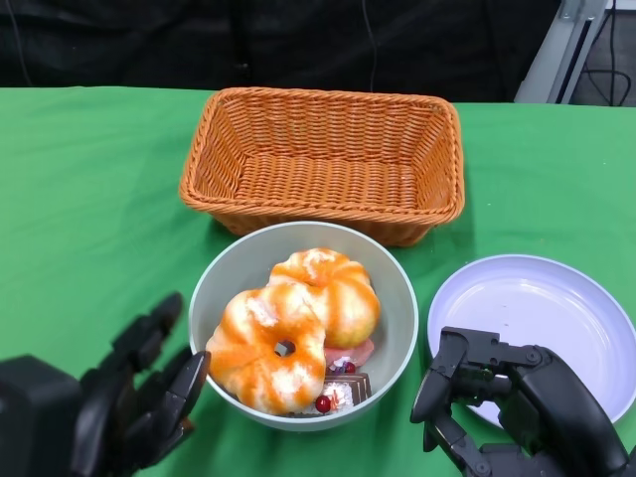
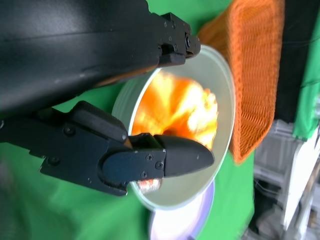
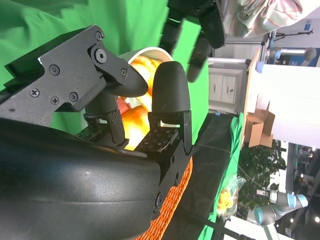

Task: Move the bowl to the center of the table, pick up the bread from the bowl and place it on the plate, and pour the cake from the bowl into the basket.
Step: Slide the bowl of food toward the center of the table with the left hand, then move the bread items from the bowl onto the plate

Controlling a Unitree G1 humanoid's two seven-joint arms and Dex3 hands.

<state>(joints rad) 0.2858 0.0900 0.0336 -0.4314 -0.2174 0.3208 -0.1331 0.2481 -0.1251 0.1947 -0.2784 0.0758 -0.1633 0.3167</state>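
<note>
The grey bowl (image 1: 231, 266) stands on the green cloth just in front of the wicker basket (image 1: 323, 99). In it lie two orange ring-shaped breads (image 1: 258, 343) (image 1: 333, 288) and a small cake (image 1: 343, 386) with red berries at the near side. The white plate (image 1: 542, 308) lies bare to the bowl's right. My left hand (image 1: 109, 407) sits at the bowl's near-left rim with its fingers spread, the fingertips (image 2: 175, 157) close to the rim and holding nothing. My right hand (image 1: 517, 407) hovers over the plate's near-left edge, fingers bent and nearly closed, with nothing in them.
The basket (image 2: 255, 75) holds nothing and stands close behind the bowl (image 2: 220, 75). Green cloth runs out to the left of the bowl and basket. The table's far edge lies behind the basket, against a dark backdrop.
</note>
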